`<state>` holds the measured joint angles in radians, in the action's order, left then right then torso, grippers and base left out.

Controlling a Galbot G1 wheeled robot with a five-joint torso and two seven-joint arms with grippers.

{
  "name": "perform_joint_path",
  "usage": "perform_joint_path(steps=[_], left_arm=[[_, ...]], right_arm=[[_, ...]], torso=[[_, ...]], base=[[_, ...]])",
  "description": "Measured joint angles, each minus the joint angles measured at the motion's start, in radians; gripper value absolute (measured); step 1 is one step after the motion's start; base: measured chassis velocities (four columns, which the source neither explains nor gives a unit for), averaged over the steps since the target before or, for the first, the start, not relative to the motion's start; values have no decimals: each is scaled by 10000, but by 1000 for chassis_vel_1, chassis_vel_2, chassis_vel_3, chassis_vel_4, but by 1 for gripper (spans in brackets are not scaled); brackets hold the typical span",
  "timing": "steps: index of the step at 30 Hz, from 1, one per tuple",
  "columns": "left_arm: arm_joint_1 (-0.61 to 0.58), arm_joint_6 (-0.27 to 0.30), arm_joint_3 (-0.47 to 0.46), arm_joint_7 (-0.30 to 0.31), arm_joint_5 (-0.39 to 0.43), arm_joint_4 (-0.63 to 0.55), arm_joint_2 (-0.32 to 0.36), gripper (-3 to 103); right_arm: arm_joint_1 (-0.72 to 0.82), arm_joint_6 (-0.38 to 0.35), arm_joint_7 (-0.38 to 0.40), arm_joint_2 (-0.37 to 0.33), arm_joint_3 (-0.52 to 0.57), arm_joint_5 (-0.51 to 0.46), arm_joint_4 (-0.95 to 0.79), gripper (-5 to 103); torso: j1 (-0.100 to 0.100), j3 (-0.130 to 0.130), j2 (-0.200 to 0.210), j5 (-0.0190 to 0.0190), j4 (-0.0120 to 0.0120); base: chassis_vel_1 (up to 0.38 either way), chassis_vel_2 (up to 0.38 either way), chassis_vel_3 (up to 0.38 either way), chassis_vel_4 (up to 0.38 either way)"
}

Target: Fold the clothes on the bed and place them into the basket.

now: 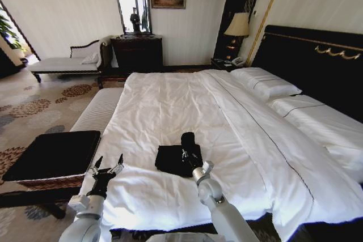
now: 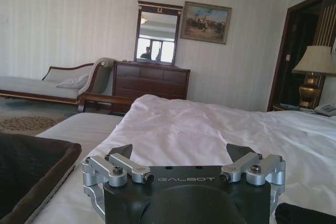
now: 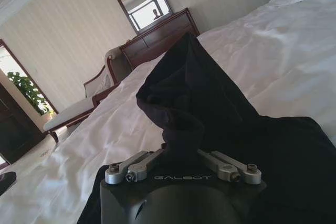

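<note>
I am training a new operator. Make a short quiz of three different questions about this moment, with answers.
1. True or false: the right gripper holds a raised part of the black T-shirt.
2. The left gripper is: A) open, over the bed's edge; B) shut on the shirt.
3. On which side of the robot is the basket?

Key: 1 true. 2 A. 3 its left.

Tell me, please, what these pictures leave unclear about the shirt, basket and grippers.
- Shirt: its lettering is hidden in the folds, head view.
- Right gripper: fingertips buried in raised black cloth, right wrist view.
- Basket: its inside is hard to make out against the dark lining; the left edge cuts it in the left wrist view.
- Left gripper: open, empty.
</note>
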<state>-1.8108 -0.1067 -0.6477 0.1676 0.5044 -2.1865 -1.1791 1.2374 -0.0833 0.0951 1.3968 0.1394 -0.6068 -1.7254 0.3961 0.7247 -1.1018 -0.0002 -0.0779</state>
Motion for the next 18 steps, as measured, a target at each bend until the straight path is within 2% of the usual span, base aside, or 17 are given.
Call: perform_joint_path(steps=[10, 18], left_arm=[[-65, 36, -99, 44, 4, -94, -19, 100], [-33, 55, -331, 45, 134, -154, -35, 100]], right_arm=[[158, 71, -101, -6, -309, 254, 35, 2], [-473, 66, 36, 121, -332, -164, 843, 2]], torso=[[0, -1, 1, 2, 0], [1, 0, 1, 2, 2]], base=[[0, 0, 0, 0], [0, 0, 0, 0]])
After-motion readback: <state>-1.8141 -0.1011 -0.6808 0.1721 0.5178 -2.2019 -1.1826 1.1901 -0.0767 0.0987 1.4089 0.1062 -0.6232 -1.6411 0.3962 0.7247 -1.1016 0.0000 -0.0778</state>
